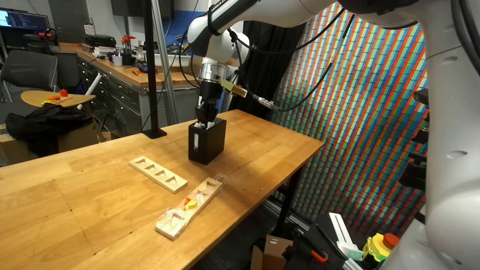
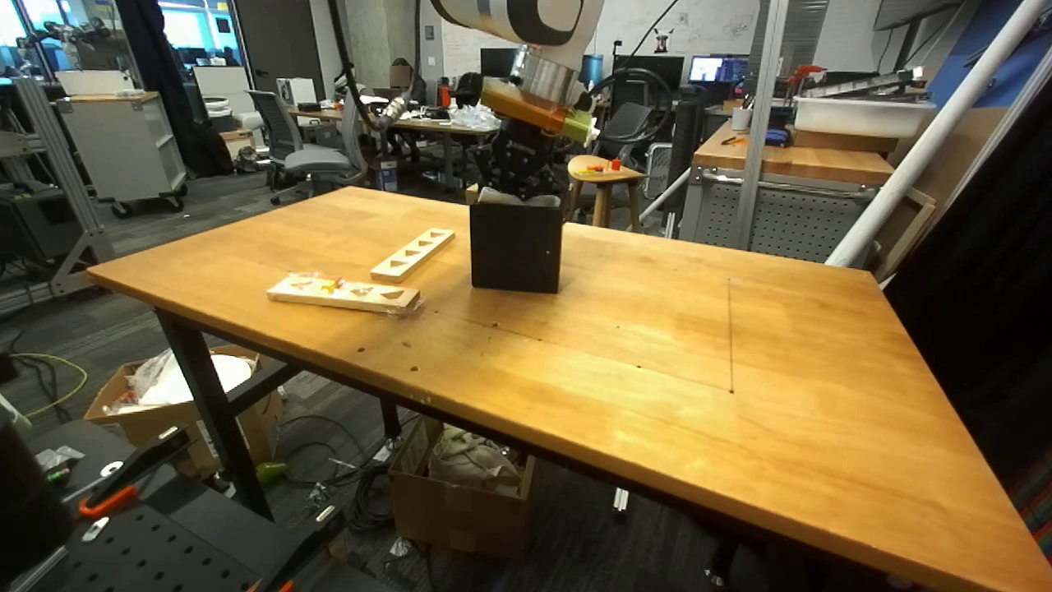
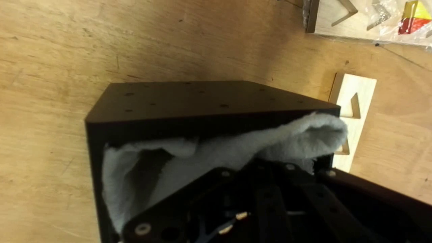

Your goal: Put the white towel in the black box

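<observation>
Two pale strips lie on the table (image 1: 93,195) near the box (image 1: 212,144): a bare strip (image 1: 157,174) with four triangular recesses in a row, and a wrapped strip (image 1: 185,213) in crinkled clear film, red and yellow pieces (image 1: 191,204) showing through. The table is smooth honey-coloured wood, dotted with small dark holes and crossed by thin lines. The box stands upright on it, matte black, flat-walled and sharp-cornered; the wrist view shows small round holes scattered over a wide wall, and an exterior view shows a tall slot (image 1: 196,140) in a narrow wall, with white behind it.

The towel (image 3: 219,152) sits in the mouth of the box, its off-white cloth soft and fuzzy, curling into thick rounded folds that rise a little above the rim; the lower part is hidden. The gripper (image 1: 206,120), black and angular, reaches down into the mouth. Its jaws are closed together, their tips sunk among the folds; whether any cloth is pinched between them cannot be told. Above the gripper are an amber and yellow-green block (image 2: 534,111) and a shiny silver collar (image 1: 213,71).
</observation>
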Available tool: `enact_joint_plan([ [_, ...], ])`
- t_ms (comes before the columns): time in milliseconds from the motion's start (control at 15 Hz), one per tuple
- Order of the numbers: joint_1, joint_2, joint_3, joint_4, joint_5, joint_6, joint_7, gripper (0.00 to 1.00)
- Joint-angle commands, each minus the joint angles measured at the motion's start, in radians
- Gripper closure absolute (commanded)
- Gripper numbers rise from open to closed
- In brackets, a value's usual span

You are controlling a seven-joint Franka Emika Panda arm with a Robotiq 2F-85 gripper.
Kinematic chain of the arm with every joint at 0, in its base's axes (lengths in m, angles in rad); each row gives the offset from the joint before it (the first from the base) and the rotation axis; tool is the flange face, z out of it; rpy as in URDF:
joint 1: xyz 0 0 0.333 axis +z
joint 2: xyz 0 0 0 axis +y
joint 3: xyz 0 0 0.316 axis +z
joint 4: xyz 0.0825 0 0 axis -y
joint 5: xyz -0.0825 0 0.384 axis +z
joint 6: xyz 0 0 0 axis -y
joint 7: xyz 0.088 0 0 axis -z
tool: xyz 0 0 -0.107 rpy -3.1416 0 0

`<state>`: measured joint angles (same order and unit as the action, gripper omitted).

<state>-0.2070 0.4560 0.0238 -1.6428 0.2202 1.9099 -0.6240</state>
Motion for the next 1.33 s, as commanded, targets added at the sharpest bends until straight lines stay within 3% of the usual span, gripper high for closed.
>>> enact_joint_plan([
  [0,-0.001,0.013,0.001,-0.01,-0.003,0.008,-0.019,0.96],
  [867,-0.013,0.076,0.033,-0.005,0.048,-0.006,-0.056,0.96],
  [1267,-0.016,0.045,0.025,-0.037,0.047,-0.01,-0.051,0.96],
])
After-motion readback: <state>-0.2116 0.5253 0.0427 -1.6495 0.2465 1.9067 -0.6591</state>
